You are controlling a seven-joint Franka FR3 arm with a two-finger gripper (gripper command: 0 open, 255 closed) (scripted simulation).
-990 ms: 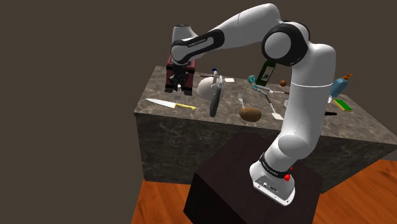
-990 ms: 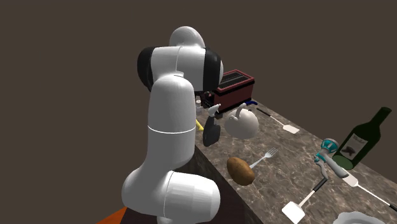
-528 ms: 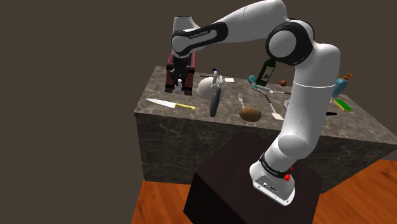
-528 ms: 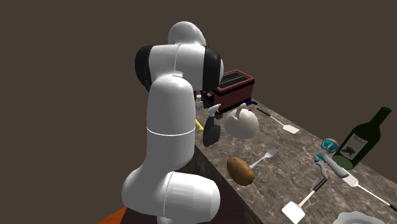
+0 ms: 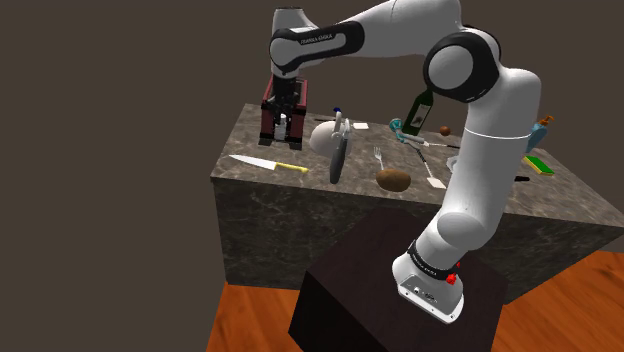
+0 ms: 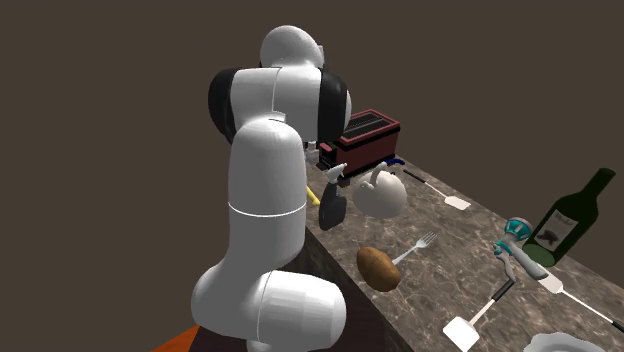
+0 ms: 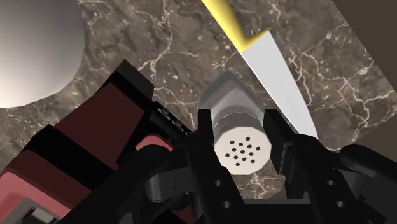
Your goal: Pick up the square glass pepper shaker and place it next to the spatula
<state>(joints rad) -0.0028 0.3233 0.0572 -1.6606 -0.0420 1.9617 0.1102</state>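
Because the tool [image 7: 240, 130] pinches the pepper shaker [image 7: 232, 105] by its sides just under the holed cap, the shaker hangs upright and seemingly clear of the table [image 7: 159, 38], at the corner where the dark red toaster [image 7: 95, 146] stands. The toaster crowds one finger, and a yellow-handled knife [image 7: 273, 70] lies below near the table's edge, so the freer way looks inward, toward the dark spray bottle standing by a white pot [image 5: 322, 135], with bare table beside it

Veined counter [image 5: 312, 162]: knife [image 5: 262, 162], potato [image 5: 393, 180], fork [image 5: 378, 155]
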